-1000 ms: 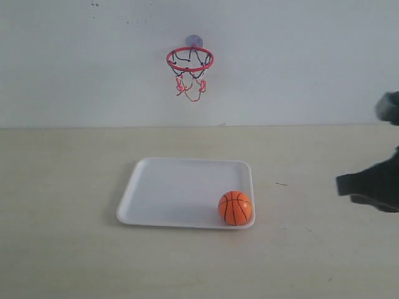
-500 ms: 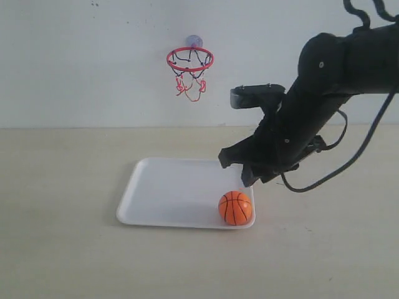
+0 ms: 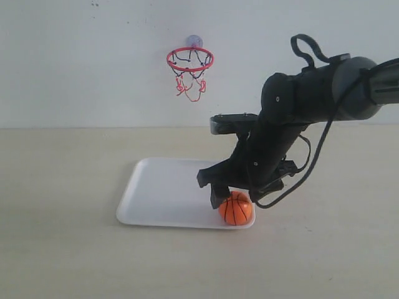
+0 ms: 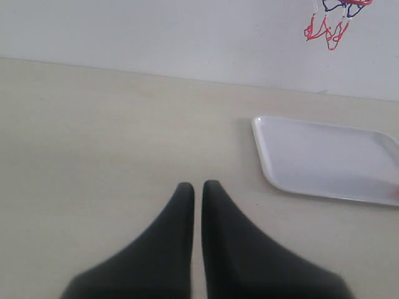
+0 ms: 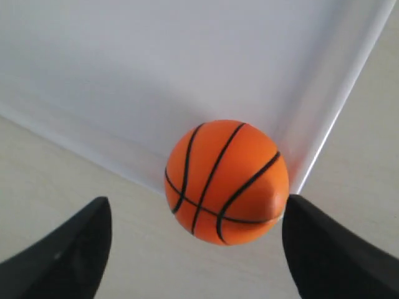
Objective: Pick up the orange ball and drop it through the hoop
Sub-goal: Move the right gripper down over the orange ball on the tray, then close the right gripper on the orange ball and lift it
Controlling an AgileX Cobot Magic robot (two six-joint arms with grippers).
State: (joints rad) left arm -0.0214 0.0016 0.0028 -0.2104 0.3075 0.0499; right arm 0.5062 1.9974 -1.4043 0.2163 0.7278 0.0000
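The orange ball (image 3: 235, 208) rests in the near right corner of the white tray (image 3: 162, 190). My right gripper (image 3: 234, 198) has come down over it, and its black arm hides the ball's top. The right wrist view shows the ball (image 5: 225, 180) against the tray's corner rim (image 5: 324, 131), the open right gripper (image 5: 196, 200) straddling it; one fingertip (image 5: 93, 218) stands clear and the other (image 5: 299, 215) is at the ball's side. The hoop (image 3: 190, 59) hangs on the back wall, above and left of the arm. My left gripper (image 4: 198, 185) is shut on nothing over bare table.
The beige table (image 3: 62, 249) runs to a white wall (image 3: 75, 62). In the left wrist view the tray (image 4: 324, 156) lies ahead of the fingers, with the dangling net (image 4: 329, 28) above it.
My right arm has swept in from the right edge to above the tray and dropped its open gripper around the ball. The ball has stayed in place.
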